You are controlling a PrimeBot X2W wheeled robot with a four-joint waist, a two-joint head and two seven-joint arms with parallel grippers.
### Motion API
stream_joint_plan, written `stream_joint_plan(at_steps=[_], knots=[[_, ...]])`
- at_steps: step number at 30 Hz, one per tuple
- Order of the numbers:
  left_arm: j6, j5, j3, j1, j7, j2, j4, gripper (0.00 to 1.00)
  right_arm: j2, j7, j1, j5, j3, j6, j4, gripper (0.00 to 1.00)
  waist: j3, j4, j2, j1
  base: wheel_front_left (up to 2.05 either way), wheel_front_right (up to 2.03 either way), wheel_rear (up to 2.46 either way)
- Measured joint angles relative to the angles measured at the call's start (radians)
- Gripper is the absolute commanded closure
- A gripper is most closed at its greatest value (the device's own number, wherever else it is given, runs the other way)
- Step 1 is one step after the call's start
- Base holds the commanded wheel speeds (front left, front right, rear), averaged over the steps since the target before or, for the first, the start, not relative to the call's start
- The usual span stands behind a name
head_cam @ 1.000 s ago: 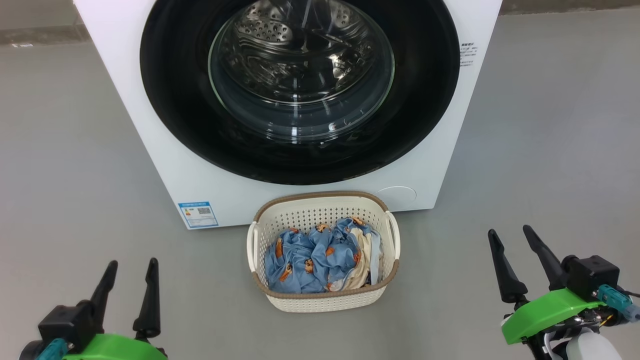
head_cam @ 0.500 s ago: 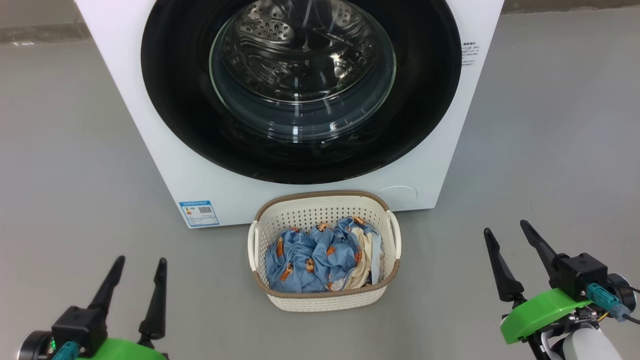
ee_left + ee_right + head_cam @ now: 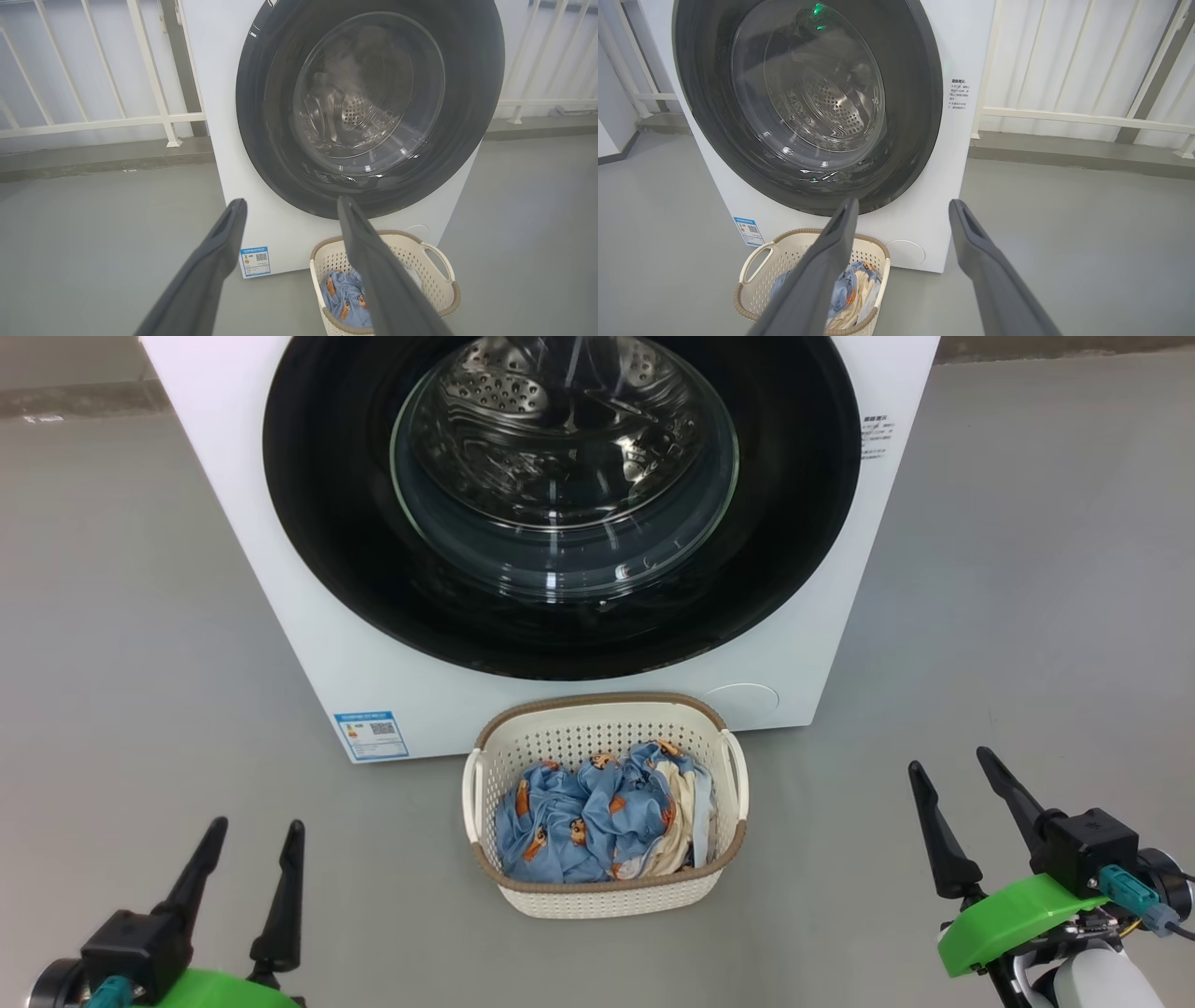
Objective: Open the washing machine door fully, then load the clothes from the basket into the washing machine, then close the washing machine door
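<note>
The white washing machine (image 3: pixel 308 644) stands ahead of me with its round glossy black door (image 3: pixel 317 523) lying flat against its front. Through the glass bowl I see the steel drum. Just in front of it on the floor sits the cream basket (image 3: pixel 607 709), holding the light blue printed and cream clothes (image 3: pixel 579 817). My left gripper (image 3: pixel 259 823) hangs open at the lower left, well left of the basket. My right gripper (image 3: pixel 948 758) is open at the lower right, apart from the basket. Both hold nothing. The left wrist view shows the left gripper (image 3: pixel 292 200) before the door (image 3: pixel 261 116) and the basket (image 3: pixel 439 254).
Grey floor spreads on both sides of the machine. A white railing (image 3: pixel 159 93) runs behind it on the left, and white panels with a rail (image 3: pixel 1064 116) stand behind it on the right. A blue label (image 3: pixel 371 735) marks the machine's lower left front.
Both grippers have drifted only a little and stay open. The door, basket and clothes have not moved.
</note>
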Motion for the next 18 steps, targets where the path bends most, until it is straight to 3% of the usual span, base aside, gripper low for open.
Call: stream_joint_plan(at_steps=[18], knots=[[0.000, -0.048, 0.030, 0.000, 0.000, -0.011, 0.013, 0.00, 0.008, 0.000, 0.000, 0.005, -0.025, 0.000, 0.008, 0.00, -0.004, 0.002, 0.0000, 0.0000, 0.00, 0.00, 0.00]])
